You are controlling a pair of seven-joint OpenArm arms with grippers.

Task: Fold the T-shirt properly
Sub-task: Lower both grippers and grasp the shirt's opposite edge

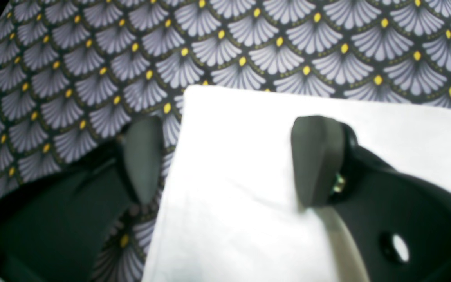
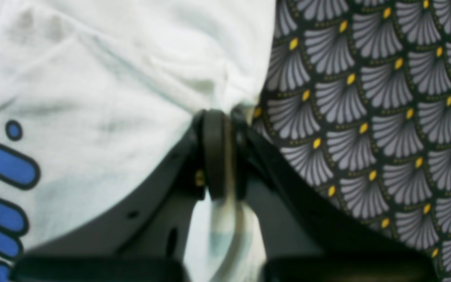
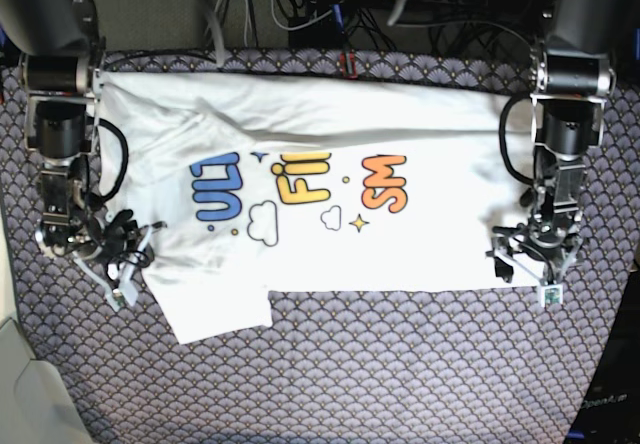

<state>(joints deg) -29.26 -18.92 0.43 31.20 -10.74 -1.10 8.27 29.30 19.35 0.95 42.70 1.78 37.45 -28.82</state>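
White cotton short-sleeved T-shirt (image 3: pixel 300 194), printed in blue, yellow and orange letters with stars and clouds, spread print-up across the far half of the desk (image 3: pixel 400 384), reaching almost from its left edge to its right edge. Far side apparently doubled over already, with one loose flap sticking out toward the near-left corner. Soft, light, limp cloth by the look of it: likely to sag, wrinkle and drag when lifted, not slippery, not fragile. Best taken by a pinch at a hem or a folded edge, both ends raised together to keep the fold line straight.

Right tool (image 2: pixel 221 152), near the left edge in the base view, pinched tight on a gathered bunch of the shirt's edge, white fabric squeezed between the dark pads. Left tool (image 1: pixel 229 160), near the right edge, spread wide, one pad (image 1: pixel 315 160) over the plain white cloth and the other over the desk cover, straddling the shirt's border and gripping nothing yet.

Underneath, dark fan-patterned tablecloth with yellow dots (image 1: pixel 249 47) covering the whole desk.
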